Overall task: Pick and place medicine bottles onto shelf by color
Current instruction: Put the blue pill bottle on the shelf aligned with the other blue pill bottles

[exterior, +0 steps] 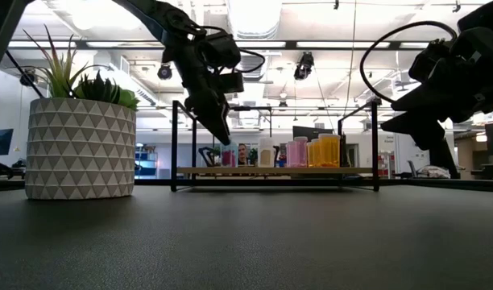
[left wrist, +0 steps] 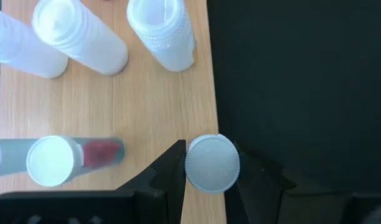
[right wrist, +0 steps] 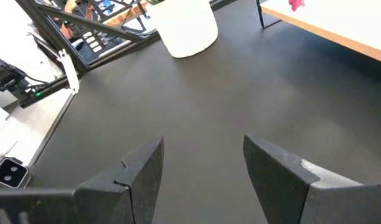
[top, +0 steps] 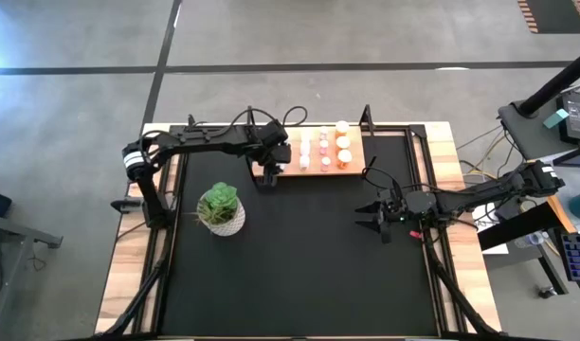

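Black matting covers the tabletop (top: 299, 256) I work over, with pale wood showing along its edges and a grey floor beyond. Nearest me in the left wrist view, my left gripper (left wrist: 210, 180) has its two dark fingers (left wrist: 169, 171) pressed in on a small white-capped bottle (left wrist: 211, 163), one finger on each side of the cap, so I am pinching it. That bottle sits right at the front edge of the shelf (left wrist: 147, 106), the light-wood board, half over the wood and half over the black mat. Just beside it on the board stands another white-capped bottle with a pink-red body (left wrist: 52, 160), blurred in my view. Farther along the board stand three pale, clear-bodied bottles (left wrist: 160, 31), close together. From above, my left gripper (top: 269, 172) hangs at the left front corner of the shelf (top: 353, 172), and the medicine bottles (top: 324, 150) stand in short rows on it, white ones to the left, pink in the middle, orange to the right. From table height the same rows show between the black end frames. My right gripper (top: 379, 216) waits over bare mat, well apart from the shelf, its fingers (right wrist: 137, 171) spread with nothing between them. A green plant in a white patterned pot (top: 221, 210) stands on the mat near my left arm.
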Robot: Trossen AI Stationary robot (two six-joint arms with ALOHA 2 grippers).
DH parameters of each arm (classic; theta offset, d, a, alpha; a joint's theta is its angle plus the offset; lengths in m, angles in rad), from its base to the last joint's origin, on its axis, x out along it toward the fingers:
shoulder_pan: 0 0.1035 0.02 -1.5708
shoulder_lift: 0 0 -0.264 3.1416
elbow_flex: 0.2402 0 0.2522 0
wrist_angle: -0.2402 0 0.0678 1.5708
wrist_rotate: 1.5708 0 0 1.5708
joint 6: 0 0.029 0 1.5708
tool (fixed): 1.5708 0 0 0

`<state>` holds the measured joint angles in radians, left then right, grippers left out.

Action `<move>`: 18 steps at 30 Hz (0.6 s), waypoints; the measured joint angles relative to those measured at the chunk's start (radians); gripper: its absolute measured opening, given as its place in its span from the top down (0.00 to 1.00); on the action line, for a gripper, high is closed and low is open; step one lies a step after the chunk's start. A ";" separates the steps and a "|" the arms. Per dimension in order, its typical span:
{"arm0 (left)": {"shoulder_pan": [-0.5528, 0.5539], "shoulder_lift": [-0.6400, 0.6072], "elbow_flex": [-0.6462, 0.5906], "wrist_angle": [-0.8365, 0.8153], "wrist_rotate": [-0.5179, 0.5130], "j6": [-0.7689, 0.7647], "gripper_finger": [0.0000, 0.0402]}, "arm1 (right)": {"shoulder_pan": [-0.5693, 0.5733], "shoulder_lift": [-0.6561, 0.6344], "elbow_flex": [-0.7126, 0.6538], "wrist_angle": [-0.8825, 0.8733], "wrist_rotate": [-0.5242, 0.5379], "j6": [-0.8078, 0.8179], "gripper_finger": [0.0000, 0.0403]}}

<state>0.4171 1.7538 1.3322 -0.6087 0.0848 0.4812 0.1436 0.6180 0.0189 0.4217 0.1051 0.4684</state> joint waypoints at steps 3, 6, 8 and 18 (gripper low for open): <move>0.002 0.000 0.000 0.004 0.000 0.000 0.74 | 0.000 0.000 0.000 0.000 0.000 0.000 0.47; 0.006 0.000 0.000 0.015 0.000 0.000 0.74 | 0.000 0.000 0.000 0.000 0.000 0.000 0.47; 0.009 0.000 0.000 0.031 0.000 0.000 0.74 | 0.000 0.000 0.000 0.000 0.000 0.000 0.47; 0.021 0.000 -0.001 0.032 0.000 -0.004 0.74 | 0.000 0.000 0.000 0.002 0.000 0.000 0.47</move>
<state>0.4385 1.7541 1.3308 -0.5770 0.0845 0.4769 0.1436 0.6182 0.0189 0.4232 0.1053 0.4686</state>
